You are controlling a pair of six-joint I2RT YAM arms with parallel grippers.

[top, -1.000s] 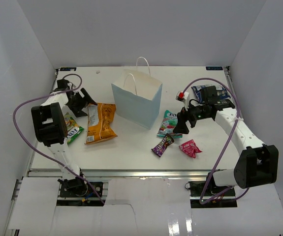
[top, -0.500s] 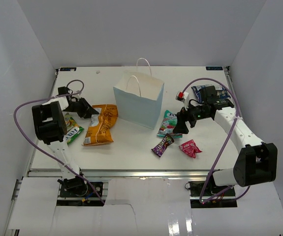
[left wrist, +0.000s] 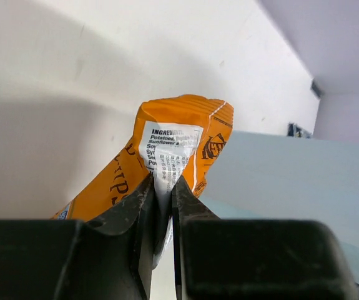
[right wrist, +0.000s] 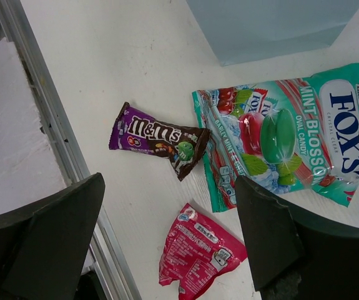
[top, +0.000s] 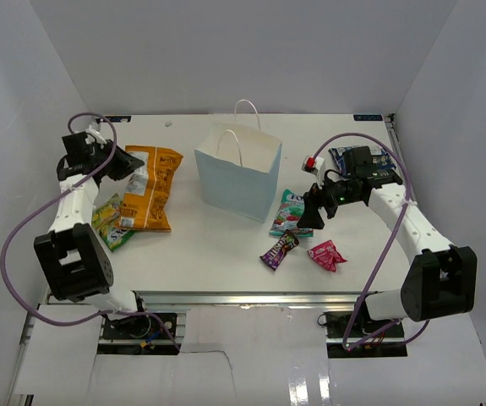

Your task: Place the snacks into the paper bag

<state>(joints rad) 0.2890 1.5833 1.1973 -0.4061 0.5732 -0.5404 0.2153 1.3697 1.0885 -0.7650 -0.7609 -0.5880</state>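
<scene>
Showing: orange bag (left wrist: pixel 179 144) INGREDIENTS | teal packet (right wrist: pixel 291 137) FOX'S MINT BLOSSOM | purple packet (right wrist: pixel 157 139) m&m's

white table (top: pixel 226 245) | pale enclosure walls (top: pixel 226 51) on three sides | metal rail (top: pixel 243 298) along near edge

- Large orange crinkly foil chip bag (top: pixel 148 190): far left, its edge pinched in the closed left gripper (left wrist: pixel 162 187), white ingredients panel showing.
- Green-yellow foil packet (top: pixel 107 222): flat, just left of the orange bag's near end.
- Pale blue boxy paper bag (top: pixel 230 182): upright, open, centre-far, white loop handles up.
- Teal-red candy packet (right wrist: pixel 285 137): flat, right of the paper bag's near corner.
- Small purple packet (right wrist: pixel 157 139): flat, just nearer.
- Small pink-red packet (right wrist: pixel 198 250): right of the purple one.
- Blue-white bag (top: pixel 341 157): far right, partly hidden.
</scene>
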